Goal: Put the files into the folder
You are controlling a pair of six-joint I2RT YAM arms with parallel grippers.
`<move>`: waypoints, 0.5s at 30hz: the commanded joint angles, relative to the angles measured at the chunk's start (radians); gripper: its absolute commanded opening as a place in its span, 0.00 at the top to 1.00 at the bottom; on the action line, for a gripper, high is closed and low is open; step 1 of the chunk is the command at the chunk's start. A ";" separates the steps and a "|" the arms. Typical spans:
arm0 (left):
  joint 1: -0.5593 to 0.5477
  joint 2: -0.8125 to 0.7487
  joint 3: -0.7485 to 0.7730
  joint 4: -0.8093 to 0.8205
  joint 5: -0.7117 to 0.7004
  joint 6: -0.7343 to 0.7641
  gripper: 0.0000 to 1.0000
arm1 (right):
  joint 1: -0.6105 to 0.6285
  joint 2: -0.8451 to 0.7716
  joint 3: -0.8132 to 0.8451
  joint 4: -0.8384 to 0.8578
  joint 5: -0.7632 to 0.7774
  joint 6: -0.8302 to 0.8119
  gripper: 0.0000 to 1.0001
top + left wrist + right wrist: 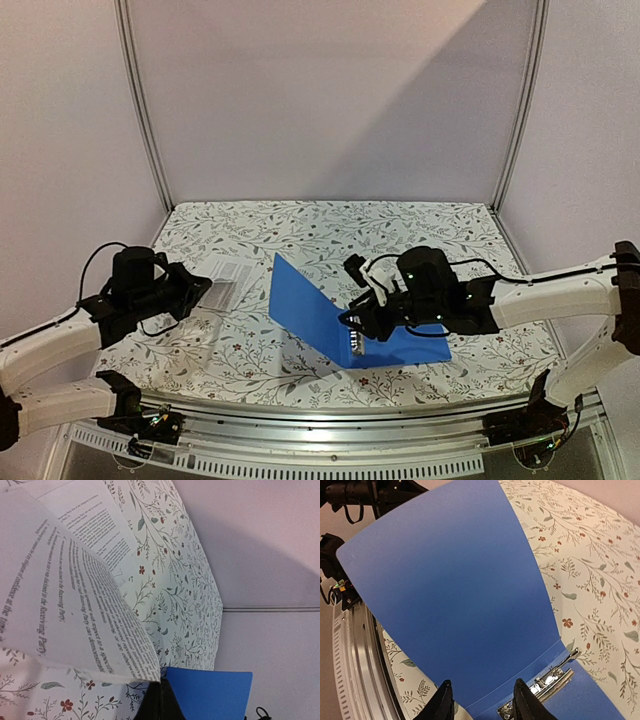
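Note:
The files (228, 272) are white printed sheets lying left of the folder. In the left wrist view the top sheet (75, 600) is lifted and curled, with another printed sheet (95, 525) flat beneath it. My left gripper (161, 692) is shut on the lifted sheet's corner; from above, the left gripper (205, 288) sits at the files' near left edge. The blue folder (305, 305) lies open, its left cover (450, 590) tilted up. My right gripper (482, 702) is open just in front of the spine, beside the metal clip (545, 682). From above, the right gripper (362, 318) hovers over the folder's middle.
A floral tablecloth (330, 235) covers the table. Pale walls with metal posts (145, 110) close in the back and sides. A metal rail (357, 665) runs along the near table edge. The folder's right half (415, 347) lies flat.

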 commanded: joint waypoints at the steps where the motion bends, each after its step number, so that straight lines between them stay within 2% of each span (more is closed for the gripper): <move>1: -0.006 -0.079 0.045 -0.271 0.007 0.063 1.00 | 0.007 -0.062 0.034 0.044 -0.038 -0.164 0.59; 4: -0.007 -0.127 0.065 -0.351 0.041 0.067 1.00 | 0.030 -0.074 0.078 0.053 -0.059 -0.252 0.57; 8: -0.009 -0.182 0.114 -0.475 0.103 0.081 1.00 | 0.124 -0.021 0.201 0.013 -0.034 -0.370 0.54; 12: -0.009 -0.229 0.212 -0.600 0.132 0.110 1.00 | 0.221 0.132 0.366 -0.059 0.050 -0.464 0.53; 15: -0.009 -0.243 0.303 -0.672 0.126 0.133 1.00 | 0.256 0.213 0.458 -0.074 0.079 -0.476 0.53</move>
